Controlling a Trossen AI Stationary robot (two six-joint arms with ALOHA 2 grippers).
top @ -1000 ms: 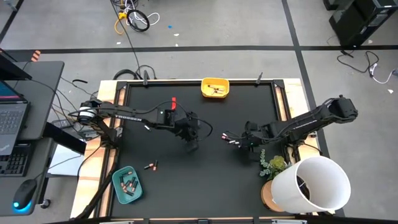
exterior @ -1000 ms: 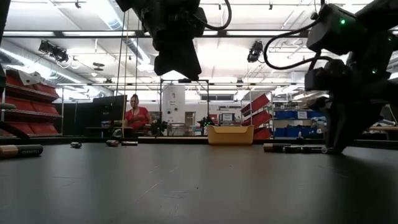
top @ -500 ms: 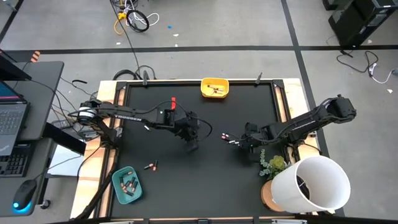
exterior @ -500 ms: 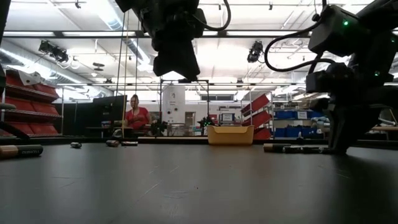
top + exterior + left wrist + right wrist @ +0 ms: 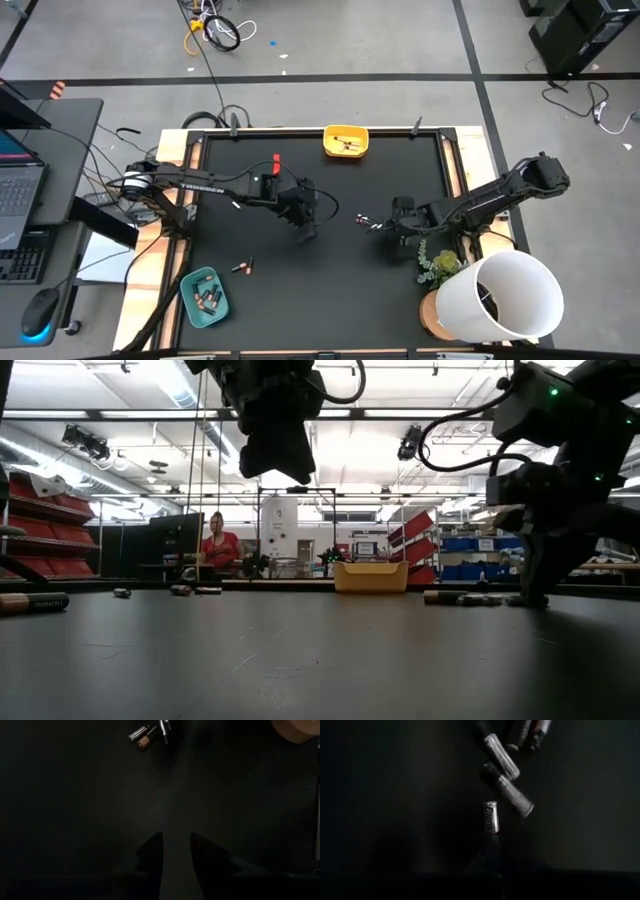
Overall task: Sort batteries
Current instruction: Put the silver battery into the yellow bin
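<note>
- Batteries: a small cluster (image 5: 370, 225) lies on the black table (image 5: 320, 290) right of centre, just in front of the right gripper (image 5: 385, 228); their long axes fan out unevenly, most running roughly along the gripper's reach
- One silver battery (image 5: 491, 817) stands end-on between the right gripper's fingertips, its long axis in line with the fingers; those fingers are closed on its near end
- Two more silver cells (image 5: 507, 794) lie slantwise just beyond it, roughly parallel to each other; a further pair (image 5: 535, 729) sits past them
- A separate pair (image 5: 242, 266) lies flat left of centre, near the teal tray (image 5: 204, 296), which holds several cells
- Yellow bin (image 5: 346, 141) at the far edge, middle, with a few cells inside
- Left gripper (image 5: 305, 222) hangs above the table near centre, fingers part-way apart with nothing between them; its wrist camera sees two cells (image 5: 142, 736) side by side farther off
- Surface: matt black, wooden frame at the sides; white bucket (image 5: 503, 294) and a small plant (image 5: 441, 265) at the near right corner
- Room: grey floor with cables; desk with laptop (image 5: 20, 190) at left; in the low view, a workshop with shelving and a person in red (image 5: 218, 546) far behind
</note>
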